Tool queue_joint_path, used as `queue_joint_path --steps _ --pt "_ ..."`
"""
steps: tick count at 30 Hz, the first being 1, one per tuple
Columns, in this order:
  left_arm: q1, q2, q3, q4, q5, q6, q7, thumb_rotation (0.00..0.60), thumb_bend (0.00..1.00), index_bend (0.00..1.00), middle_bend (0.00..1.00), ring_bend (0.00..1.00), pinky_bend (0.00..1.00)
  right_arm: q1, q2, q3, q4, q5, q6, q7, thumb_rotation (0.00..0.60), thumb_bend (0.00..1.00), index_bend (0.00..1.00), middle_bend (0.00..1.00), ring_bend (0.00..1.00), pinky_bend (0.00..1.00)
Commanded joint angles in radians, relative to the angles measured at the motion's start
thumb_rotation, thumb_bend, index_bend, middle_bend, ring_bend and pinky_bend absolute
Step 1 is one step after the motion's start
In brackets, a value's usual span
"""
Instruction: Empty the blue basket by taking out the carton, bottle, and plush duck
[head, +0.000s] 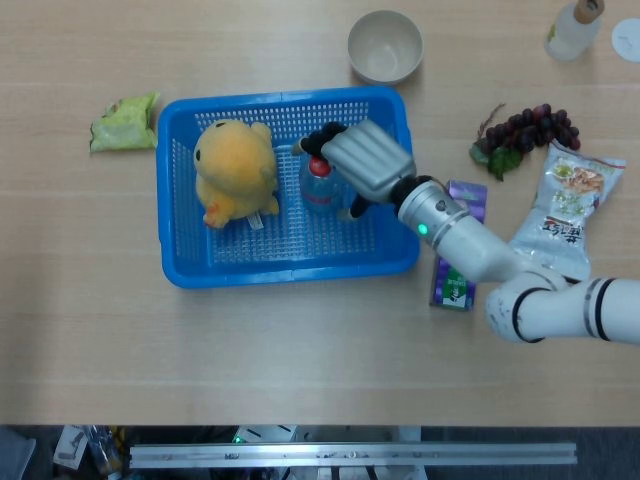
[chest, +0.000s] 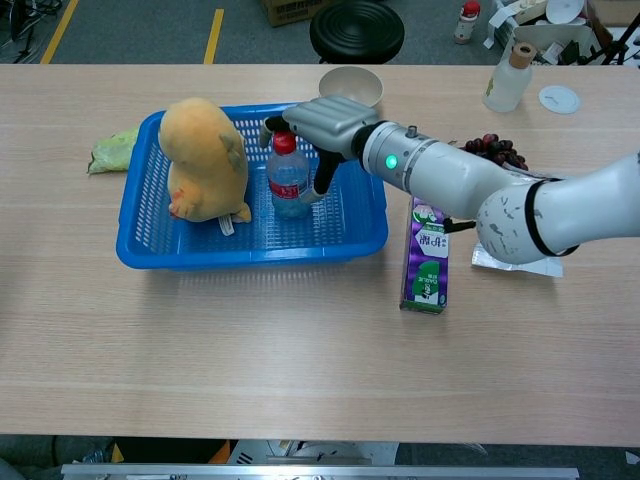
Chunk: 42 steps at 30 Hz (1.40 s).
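The blue basket (head: 290, 270) (chest: 250, 255) holds a yellow plush duck (head: 235, 165) (chest: 205, 155) on its left side and an upright clear bottle with a red cap (head: 320, 188) (chest: 288, 188) in its middle. My right hand (head: 360, 160) (chest: 325, 120) reaches over the basket's right half. Its fingers curl behind the bottle's cap and the thumb hangs at the bottle's right side, not closed on it. The purple carton (head: 455, 285) (chest: 427, 255) stands on the table right of the basket, partly behind my forearm in the head view. No left hand shows.
A beige bowl (head: 385, 45) sits just behind the basket. Grapes (head: 530, 130), a snack bag (head: 565, 205) and a small clear bottle (head: 575, 28) lie to the right. A green wrapper (head: 123, 122) lies left of the basket.
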Motion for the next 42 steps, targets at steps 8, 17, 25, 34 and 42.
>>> queue_joint_path --steps 8,17,25,34,42 --pt "0.007 -0.001 0.001 0.011 -0.001 0.005 -0.013 0.6 0.37 0.19 0.27 0.23 0.28 0.002 -0.034 -0.005 0.041 0.006 0.025 -0.011 0.6 0.37 0.46 0.43 0.4 0.73" --pt "0.011 0.001 0.001 0.011 0.003 0.01 -0.016 0.6 0.37 0.19 0.27 0.23 0.28 -0.029 0.069 0.034 -0.087 -0.049 0.071 0.061 0.6 0.38 0.48 0.44 0.43 0.75" --pt "0.005 -0.006 -0.001 0.011 0.011 0.005 -0.013 0.6 0.37 0.19 0.27 0.23 0.28 -0.124 0.282 0.049 -0.27 -0.118 0.163 0.136 0.6 0.38 0.48 0.44 0.43 0.75" --pt "-0.005 -0.012 -0.005 0.013 0.022 0.001 -0.015 0.6 0.37 0.19 0.27 0.23 0.28 -0.266 0.508 0.022 -0.352 -0.214 0.27 0.26 0.6 0.36 0.48 0.44 0.43 0.75" --pt "-0.016 -0.023 -0.003 0.004 0.038 -0.008 -0.004 0.6 0.37 0.19 0.27 0.23 0.28 -0.337 0.539 -0.041 -0.285 -0.26 0.265 0.348 0.6 0.35 0.48 0.44 0.43 0.75"
